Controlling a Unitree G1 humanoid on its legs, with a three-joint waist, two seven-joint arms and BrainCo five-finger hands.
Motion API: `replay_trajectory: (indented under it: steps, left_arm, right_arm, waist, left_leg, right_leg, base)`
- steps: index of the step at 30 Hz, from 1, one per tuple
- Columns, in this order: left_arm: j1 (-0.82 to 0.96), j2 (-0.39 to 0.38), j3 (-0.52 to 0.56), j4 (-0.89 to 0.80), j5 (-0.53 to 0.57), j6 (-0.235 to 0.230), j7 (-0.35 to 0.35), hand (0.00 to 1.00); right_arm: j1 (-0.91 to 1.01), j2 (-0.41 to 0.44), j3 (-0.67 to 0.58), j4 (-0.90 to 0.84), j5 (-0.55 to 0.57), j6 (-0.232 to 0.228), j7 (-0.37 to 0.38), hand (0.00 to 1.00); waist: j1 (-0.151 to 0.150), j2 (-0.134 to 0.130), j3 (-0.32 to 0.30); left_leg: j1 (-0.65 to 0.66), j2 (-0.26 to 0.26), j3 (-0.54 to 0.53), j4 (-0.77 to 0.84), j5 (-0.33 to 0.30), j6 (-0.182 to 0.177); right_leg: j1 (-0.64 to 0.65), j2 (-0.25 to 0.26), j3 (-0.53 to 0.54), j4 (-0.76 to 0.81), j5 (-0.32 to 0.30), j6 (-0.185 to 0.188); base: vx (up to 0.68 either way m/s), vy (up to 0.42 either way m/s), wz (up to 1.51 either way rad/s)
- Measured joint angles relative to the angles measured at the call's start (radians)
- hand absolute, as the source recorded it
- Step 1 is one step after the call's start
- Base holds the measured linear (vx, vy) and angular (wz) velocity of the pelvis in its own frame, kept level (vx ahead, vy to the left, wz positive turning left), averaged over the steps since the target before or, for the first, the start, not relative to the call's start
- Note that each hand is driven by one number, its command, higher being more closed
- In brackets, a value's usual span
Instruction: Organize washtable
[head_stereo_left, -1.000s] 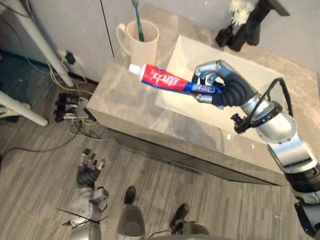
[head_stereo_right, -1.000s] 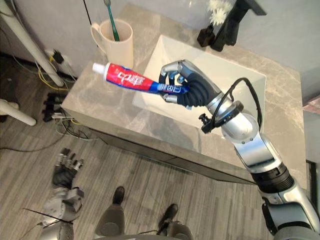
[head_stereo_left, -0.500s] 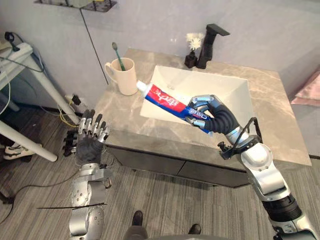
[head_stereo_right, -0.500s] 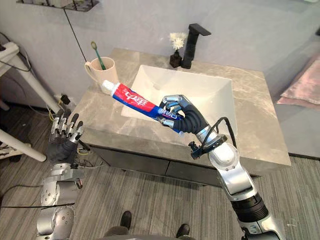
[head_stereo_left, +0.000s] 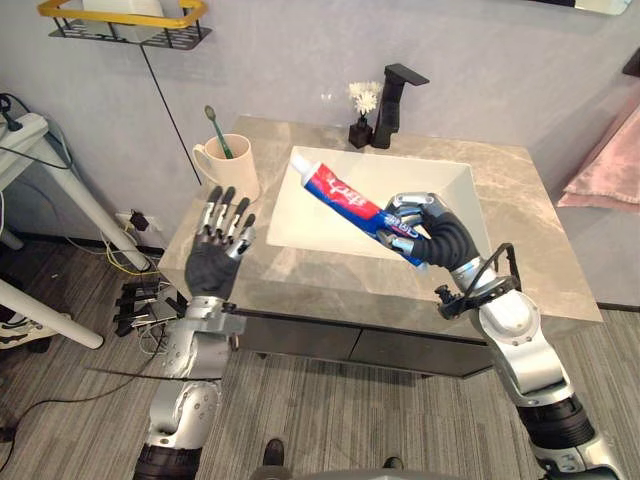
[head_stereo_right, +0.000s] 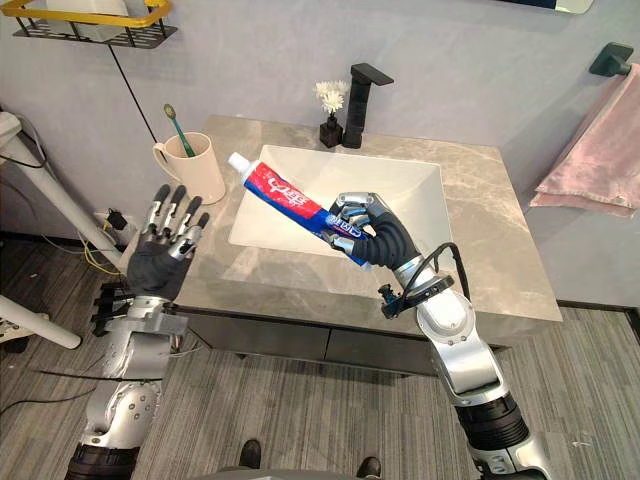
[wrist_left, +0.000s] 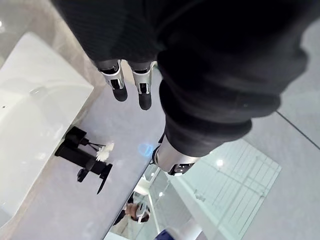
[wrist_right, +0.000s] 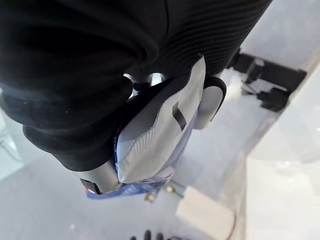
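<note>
Right hand (head_stereo_left: 428, 228) grips the tail of the toothpaste tube (head_stereo_left: 345, 195), held in the air over the sink (head_stereo_left: 445, 182), cap aimed far-left toward the cup (head_stereo_left: 232, 168) holding a toothbrush (head_stereo_left: 213, 128). Left hand (head_stereo_left: 212, 265) hovers empty, fingers straight, at the near-left counter (head_stereo_left: 330, 275) corner. Judged: tube lifted, not yet stowed; placing it remains.

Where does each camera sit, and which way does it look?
Left eye view: on the head, looking down at the sink; both arms show, left hand open, right hand gripping the toothpaste tube.
Right eye view: beside it, same scene, same arms.
Left wrist view: on the left wrist, looking past its fingers toward the faucet.
Right wrist view: on the right wrist, close on the gripped tube.
Shared: both wrist views catch the faucet.
</note>
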Motion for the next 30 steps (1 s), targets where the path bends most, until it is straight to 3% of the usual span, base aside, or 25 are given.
replay_trajectory:
  steps: [4,12,20,30]
  left_arm:
    - [-0.015,0.002,-0.049,0.033,0.000,0.019,0.000,0.00]
    - [-0.071,0.002,-0.136,0.047,-0.011,0.044,-0.001,0.00]
    - [-0.115,0.011,-0.182,0.047,-0.048,0.049,0.000,0.00]
    - [-0.112,0.045,-0.205,-0.006,-0.107,0.050,-0.003,0.00]
  right_arm:
    - [0.003,0.036,0.014,0.001,-0.017,0.002,-0.013,1.00]
    - [0.018,0.070,0.049,0.014,-0.052,0.005,-0.021,1.00]
    - [0.021,0.083,0.084,0.039,-0.061,0.034,-0.033,1.00]
    - [0.102,0.117,0.079,0.047,-0.155,0.034,-0.042,1.00]
  waist:
    - [-0.020,0.001,-0.001]
    - [-0.023,0.018,-0.016]
    - [-0.023,0.017,-0.017]
    - [-0.028,0.018,-0.017]
  left_leg:
    - [0.013,0.000,0.000,-0.001,0.000,0.000]
    - [0.011,0.000,-0.010,-0.020,0.014,0.000]
    - [0.000,-0.002,-0.031,-0.020,0.015,0.000]
    - [0.004,-0.004,-0.048,-0.020,0.018,0.001]
  right_leg:
    - [0.012,0.000,0.000,-0.001,0.000,0.000]
    - [0.012,0.002,-0.012,-0.008,0.000,0.000]
    - [0.016,0.002,-0.030,-0.011,0.000,0.000]
    - [0.032,0.001,-0.047,-0.014,0.000,0.000]
  base:
    - [0.00,0.000,0.00]
    - [0.00,-0.004,0.03]
    - [0.02,-0.005,0.07]
    - [0.00,-0.003,0.05]
